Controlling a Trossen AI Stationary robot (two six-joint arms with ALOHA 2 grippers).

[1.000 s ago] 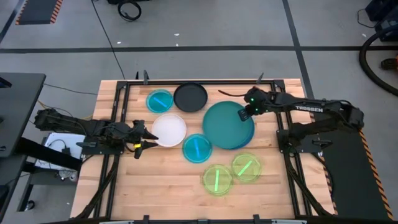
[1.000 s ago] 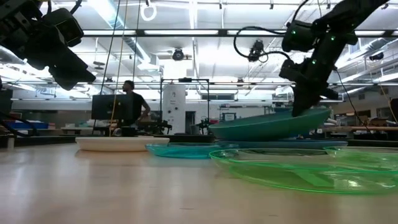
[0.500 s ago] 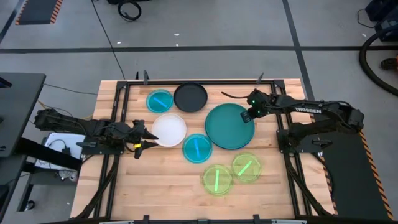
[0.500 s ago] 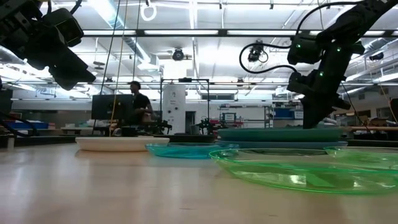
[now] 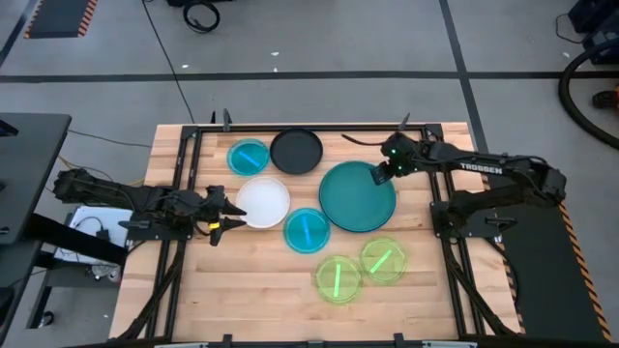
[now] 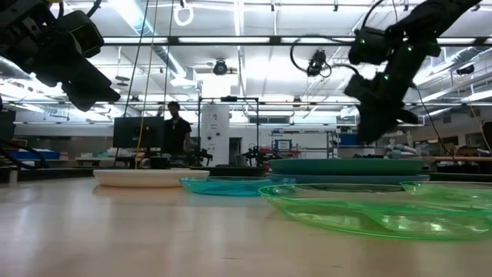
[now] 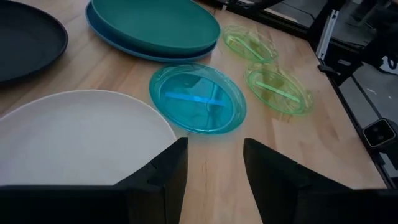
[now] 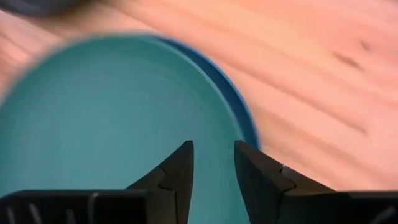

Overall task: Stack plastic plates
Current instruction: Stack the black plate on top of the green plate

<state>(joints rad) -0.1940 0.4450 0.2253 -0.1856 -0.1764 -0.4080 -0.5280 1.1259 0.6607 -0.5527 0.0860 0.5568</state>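
The teal plate point(image 5: 358, 195) lies flat on the blue plate, whose rim point(image 8: 244, 115) shows at its edge. My right gripper point(image 5: 381, 176) hangs open and empty just above the teal plate's far right rim, and it is clear of the plate in the low view point(image 6: 370, 132). My left gripper point(image 5: 228, 217) is open and empty above the table, by the white plate's point(image 5: 262, 201) left edge. The black plate point(image 5: 296, 151), two cyan plates point(image 5: 249, 156) point(image 5: 307, 230) and two neon-green plates point(image 5: 338, 278) point(image 5: 384, 259) lie singly on the table.
The wooden table point(image 5: 251, 300) has bare room along its near edge and near left corner. Black frame rails point(image 5: 184, 164) run along its sides. A person point(image 6: 175, 127) stands in the room far behind the table.
My right gripper has lowered the tilted teal plate toward the table's right, flat onto the blue plate. It has let go and risen a little above the plate's far right rim. The left arm has kept still.
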